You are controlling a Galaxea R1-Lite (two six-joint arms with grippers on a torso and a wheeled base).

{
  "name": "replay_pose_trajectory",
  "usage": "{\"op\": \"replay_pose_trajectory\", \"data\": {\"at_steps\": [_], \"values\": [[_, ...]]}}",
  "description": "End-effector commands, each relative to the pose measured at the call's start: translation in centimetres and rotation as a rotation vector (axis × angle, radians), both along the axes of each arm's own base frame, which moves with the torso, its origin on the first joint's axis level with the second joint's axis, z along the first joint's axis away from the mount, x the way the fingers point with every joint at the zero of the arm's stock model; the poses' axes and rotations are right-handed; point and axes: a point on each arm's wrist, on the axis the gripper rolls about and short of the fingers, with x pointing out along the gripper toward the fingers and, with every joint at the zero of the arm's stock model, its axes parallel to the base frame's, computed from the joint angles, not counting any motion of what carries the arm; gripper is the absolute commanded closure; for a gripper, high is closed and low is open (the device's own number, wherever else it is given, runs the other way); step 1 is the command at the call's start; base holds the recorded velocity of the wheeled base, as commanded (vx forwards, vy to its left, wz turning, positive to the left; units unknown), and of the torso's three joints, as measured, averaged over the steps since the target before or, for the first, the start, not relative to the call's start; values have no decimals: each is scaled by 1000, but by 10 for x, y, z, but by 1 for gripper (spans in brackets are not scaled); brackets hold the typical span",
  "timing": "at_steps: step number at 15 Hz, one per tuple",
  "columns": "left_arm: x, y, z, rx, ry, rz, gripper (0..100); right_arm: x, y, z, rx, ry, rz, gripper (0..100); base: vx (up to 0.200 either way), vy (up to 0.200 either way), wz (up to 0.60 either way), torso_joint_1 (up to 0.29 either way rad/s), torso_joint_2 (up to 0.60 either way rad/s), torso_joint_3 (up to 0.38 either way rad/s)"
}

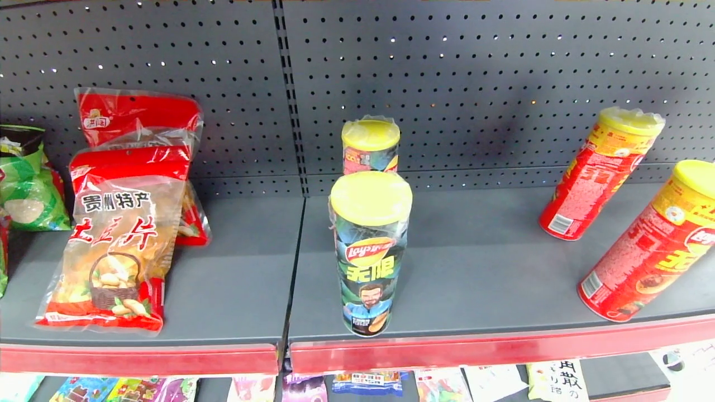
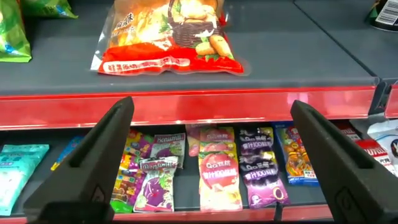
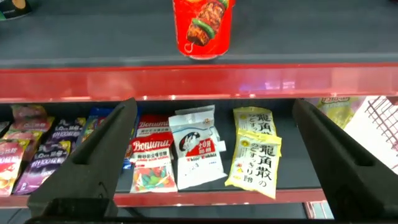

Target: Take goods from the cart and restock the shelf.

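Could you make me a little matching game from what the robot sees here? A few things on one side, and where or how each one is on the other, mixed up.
Things:
1. green bag
2. front dark can
3. near red can
4. left gripper

Place or state:
a. open, holding nothing
b. right end of the shelf
c. far left of the shelf
d. middle of the shelf, by its front edge

Pairs: 1-c, 2-d, 3-b, 4-a.

A dark grey perforated metal back panel (image 1: 475,84) stands at 12 o'clock; a red-edged grey shelf board (image 1: 475,251) lies at 6 o'clock.
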Motion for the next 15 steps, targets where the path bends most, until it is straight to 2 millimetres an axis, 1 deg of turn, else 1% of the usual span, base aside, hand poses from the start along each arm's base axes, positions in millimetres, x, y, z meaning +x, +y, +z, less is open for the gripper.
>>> {"op": "replay_pose_trajectory", "data": {"at_steps": [1, 3, 7, 15], "values": [[0, 0, 0, -1, 1, 0, 0, 0, 0, 0, 0, -2, 1, 0, -200, 0, 0, 12, -2, -2], [0, 0, 0, -1, 1, 0, 0, 0, 0, 0, 0, -2, 1, 0, -200, 0, 0, -5, -5, 12], [0, 0, 0, -1, 1, 2, 0, 0, 0, 0, 0, -2, 1, 0, 0, 0, 0, 0, 0, 0], [0, 0, 0, 1, 1, 2, 0, 0, 0, 0, 1, -2, 1, 0, 0, -200, 0, 7, 4, 1]]}}
